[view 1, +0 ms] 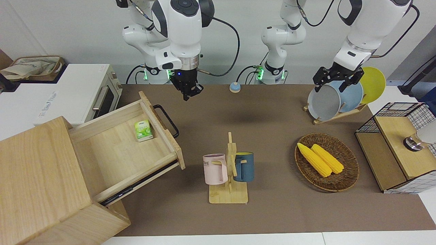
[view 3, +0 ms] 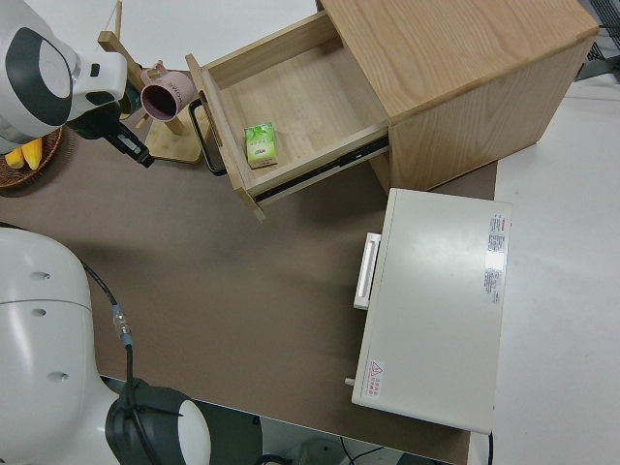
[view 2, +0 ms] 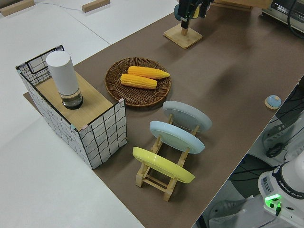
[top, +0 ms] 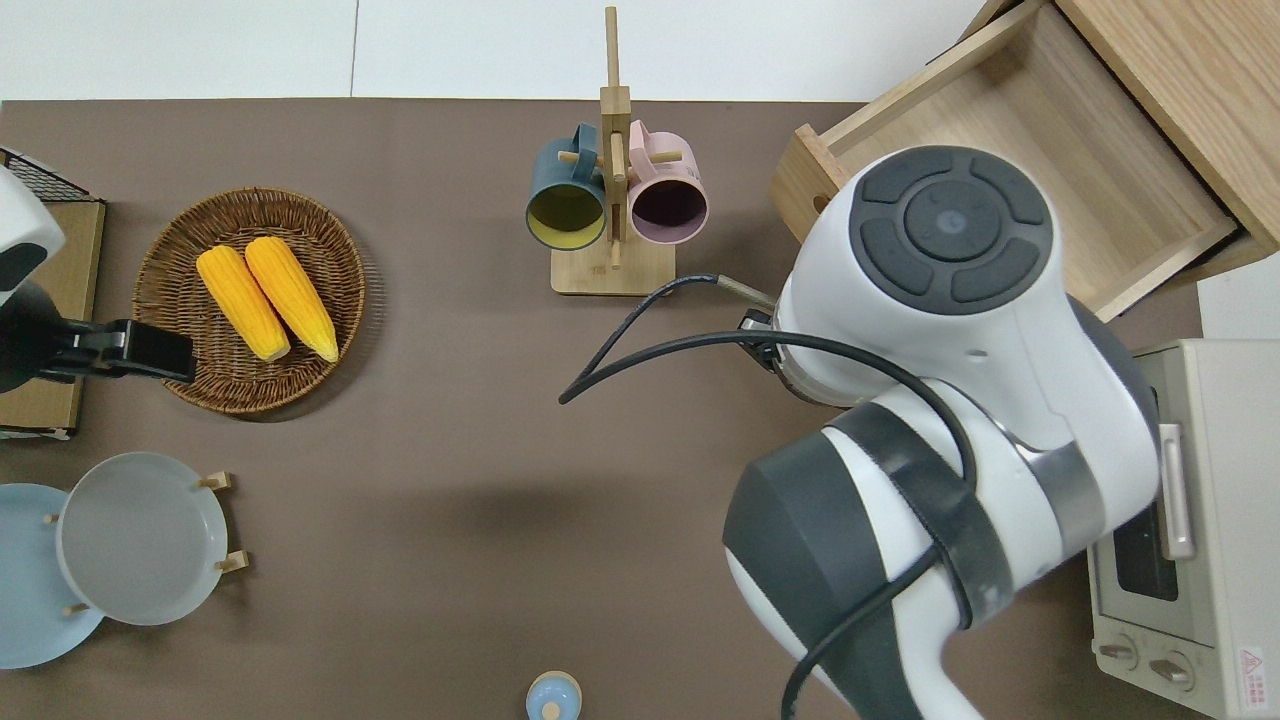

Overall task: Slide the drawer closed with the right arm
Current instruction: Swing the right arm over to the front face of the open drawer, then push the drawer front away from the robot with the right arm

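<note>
I count one drawer [view 1: 136, 143], pulled well out of its cabinet [view 1: 41, 180] at the right arm's end of the desk [view 1: 272, 211], with one small green box [view 1: 142, 131] lying inside near the front panel and one black loop handle [view 1: 167, 119] on the front. My right gripper [view 1: 189, 91] hangs in the air just beside that handle, not touching it; whether its fingers are spread or pressed together I cannot tell. The left arm is parked.

Elsewhere: two mugs [view 1: 215, 169] on one wooden stand, two corn cobs [view 1: 320, 159] in one basket [view 1: 344, 177], three plates [view 2: 176, 136] in one rack, one toaster oven [view 3: 436, 310], one wire box [view 2: 95, 128].

The overhead view hides the gripper and the green box under the arm's bulk; the front and right side views show both. Only the left side view shows all three plates edge-on and the white cylinder [view 2: 64, 78] on the wire box.
</note>
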